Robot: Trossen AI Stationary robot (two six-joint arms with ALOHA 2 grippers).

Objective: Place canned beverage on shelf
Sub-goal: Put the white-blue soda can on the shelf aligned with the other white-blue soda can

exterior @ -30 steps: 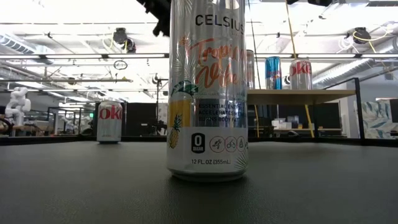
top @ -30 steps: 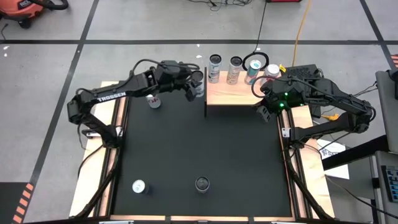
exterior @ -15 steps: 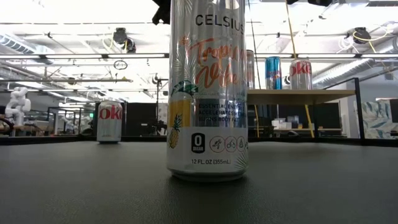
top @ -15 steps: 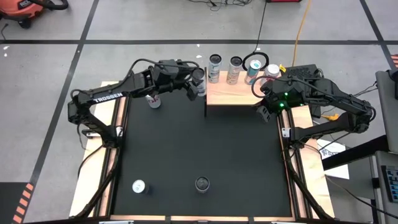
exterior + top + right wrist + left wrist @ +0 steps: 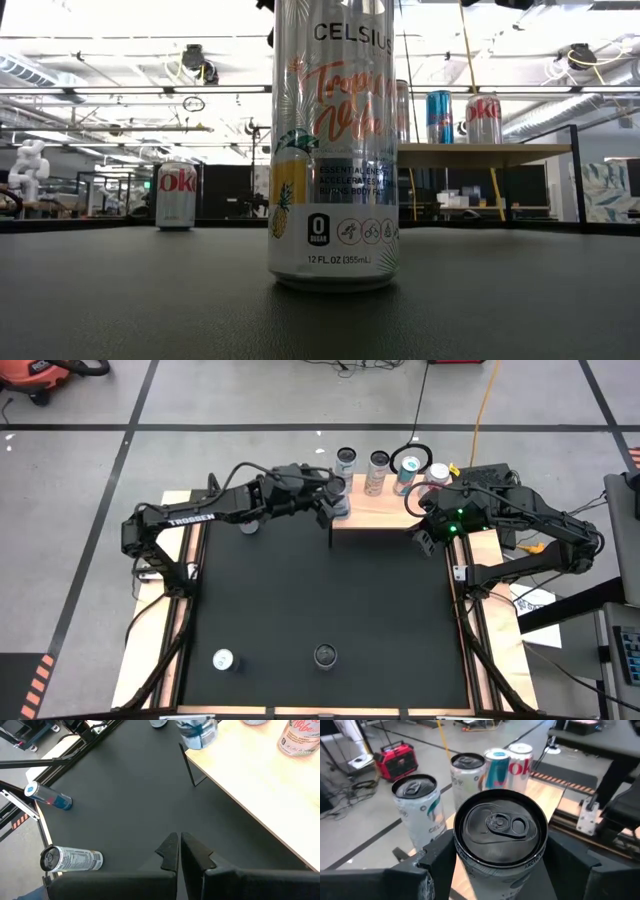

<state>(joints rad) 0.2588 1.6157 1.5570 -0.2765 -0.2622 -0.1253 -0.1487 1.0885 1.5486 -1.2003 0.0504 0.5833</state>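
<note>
A silver can with a dark top (image 5: pixel 500 827) stands upright between the fingers of my left gripper (image 5: pixel 335 508), over the left end of the light-wood shelf (image 5: pixel 390 515). Whether its bottom touches the wood does not show. Several other cans (image 5: pixel 378 460) stand in a row along the shelf's far edge. My right gripper (image 5: pixel 179 851) hangs shut and empty by the shelf's right near corner. My left gripper pinches the can's side wall (image 5: pixel 465 865), just below the top rim, between its two fingers (image 5: pixel 437 862). The fingers come nearly level from the table's left, one on each side of the can. The can sits upright in the hold.
On the black mat (image 5: pixel 320 600) a can (image 5: pixel 247 525) stands at the far left, partly under my left arm. Two more cans (image 5: pixel 223 659) (image 5: pixel 325 655) stand near the front edge. A black metal post (image 5: pixel 331 530) marks the shelf's left edge.
My left gripper has carried the can toward the table's right edge, from beside the shelf's left edge to above the shelf's left end. The can has stayed upright in the hold.
</note>
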